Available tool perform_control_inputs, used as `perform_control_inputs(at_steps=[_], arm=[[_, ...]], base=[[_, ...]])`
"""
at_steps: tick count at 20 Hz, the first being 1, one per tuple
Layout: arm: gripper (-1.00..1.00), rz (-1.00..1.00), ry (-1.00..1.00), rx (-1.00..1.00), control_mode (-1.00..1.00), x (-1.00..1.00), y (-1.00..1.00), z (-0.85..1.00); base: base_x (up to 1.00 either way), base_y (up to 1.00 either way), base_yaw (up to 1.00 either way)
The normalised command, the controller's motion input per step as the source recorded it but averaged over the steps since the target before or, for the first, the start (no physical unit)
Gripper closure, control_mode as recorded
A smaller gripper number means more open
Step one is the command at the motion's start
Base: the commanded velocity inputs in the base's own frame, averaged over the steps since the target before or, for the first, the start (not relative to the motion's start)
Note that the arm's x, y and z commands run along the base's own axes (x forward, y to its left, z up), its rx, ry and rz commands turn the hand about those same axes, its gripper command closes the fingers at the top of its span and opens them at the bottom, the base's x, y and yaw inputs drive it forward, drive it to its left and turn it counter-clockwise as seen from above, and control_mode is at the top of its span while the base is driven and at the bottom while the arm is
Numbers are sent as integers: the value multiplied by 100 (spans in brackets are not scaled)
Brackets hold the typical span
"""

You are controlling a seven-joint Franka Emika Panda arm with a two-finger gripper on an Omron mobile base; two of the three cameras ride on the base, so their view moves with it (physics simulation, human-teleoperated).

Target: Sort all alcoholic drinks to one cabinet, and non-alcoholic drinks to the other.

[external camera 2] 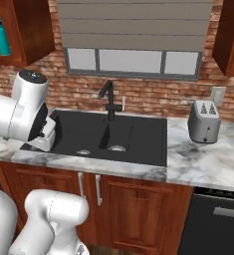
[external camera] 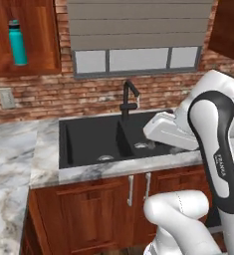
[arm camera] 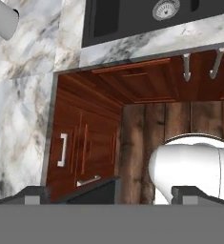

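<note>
Marble counter [arm camera: 23,95], black sink [arm camera: 132,19], wood base cabs [arm camera: 85,147] below

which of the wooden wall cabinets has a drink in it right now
The cabinet at upper left, left of the window, holds the slim teal bottle standing upright. The wall cabinet at upper right, above the toaster, shows no drink in its visible part.

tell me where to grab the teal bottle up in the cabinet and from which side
Probably around its straight middle, below the teal cap, coming in level from the cabinet's open front. The teal bottle stands upright in the wooden cabinet, whose walls close off the other sides. The gripper is open.
</note>
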Motion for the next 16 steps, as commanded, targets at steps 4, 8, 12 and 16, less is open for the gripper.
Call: perform_control_inputs(at_steps=[4, 8, 12, 16], arm=[[-100, 0, 0, 0, 100, 0, 0, 0], [-100, 0, 0, 0, 100, 0, 0, 0], [-100, 0, 0, 0, 100, 0, 0, 0], [-100, 0, 0, 0, 100, 0, 0, 0]], base=[[-20, -100, 0], [-3, -100, 0], [0, -100, 0], [0, -100, 0]])
